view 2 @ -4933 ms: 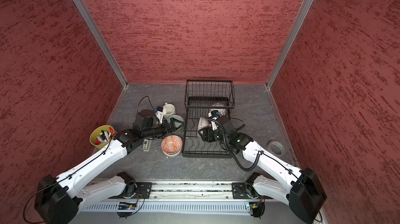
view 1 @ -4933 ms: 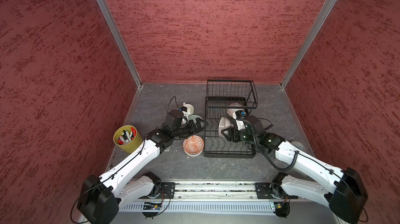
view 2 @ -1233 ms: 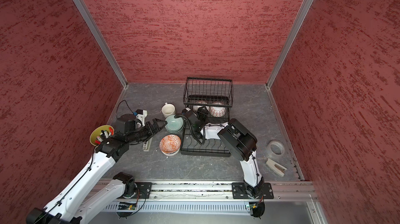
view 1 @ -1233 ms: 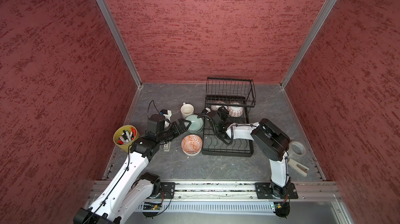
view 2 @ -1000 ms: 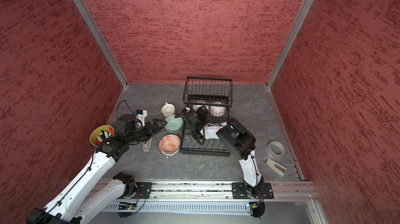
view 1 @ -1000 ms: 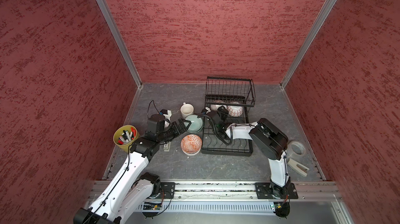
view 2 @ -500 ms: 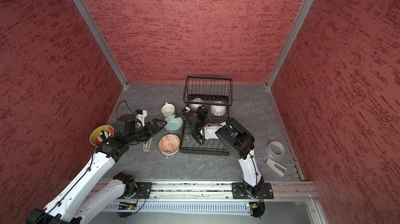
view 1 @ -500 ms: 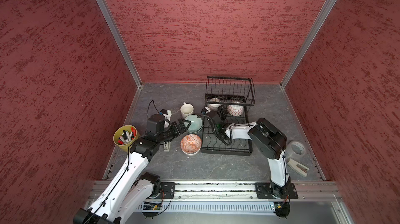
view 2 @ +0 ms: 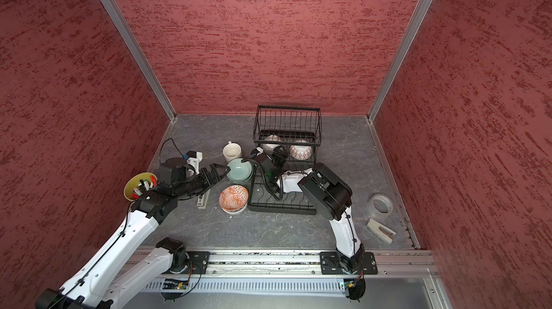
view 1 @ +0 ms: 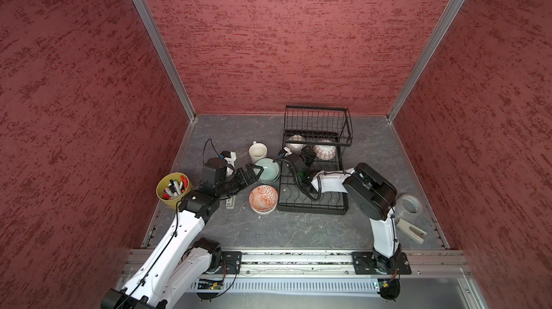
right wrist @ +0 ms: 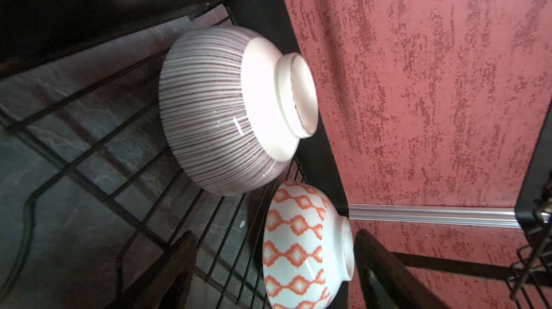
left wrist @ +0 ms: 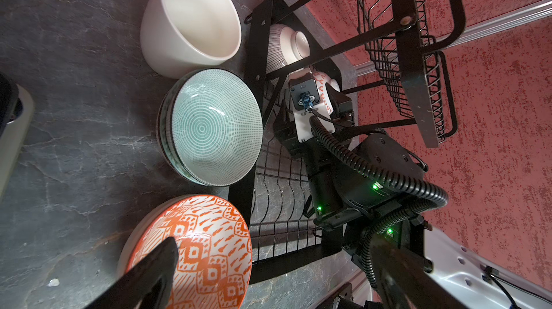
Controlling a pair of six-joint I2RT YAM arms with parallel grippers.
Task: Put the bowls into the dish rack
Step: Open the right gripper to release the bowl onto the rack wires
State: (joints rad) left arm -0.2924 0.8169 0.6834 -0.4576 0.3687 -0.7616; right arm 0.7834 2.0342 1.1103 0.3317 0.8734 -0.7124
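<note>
Two bowls are seen upturned at the far end of the lower tier of the dish rack (view 1: pixel 312 209): a striped bowl (right wrist: pixel 221 113) and an orange-diamond bowl (right wrist: pixel 298 247). The right gripper (view 1: pixel 308 152) is held just beside them, its fingers spread and nothing grasped. A pale green bowl (view 1: pixel 268 170) and an orange-patterned bowl (view 1: pixel 263 198) are set on the surface (view 1: pixel 268 232) beside the rack. The fingers of the left gripper (view 1: pixel 256 172) are released near the green rim.

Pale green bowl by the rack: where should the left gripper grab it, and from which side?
Pinch the rim of the pale green bowl on the side facing the open left gripper, one finger inside, one outside. It sits upright, mouth up. The mug, orange bowl and dish rack crowd its other sides, so that arc looks freest.
</note>
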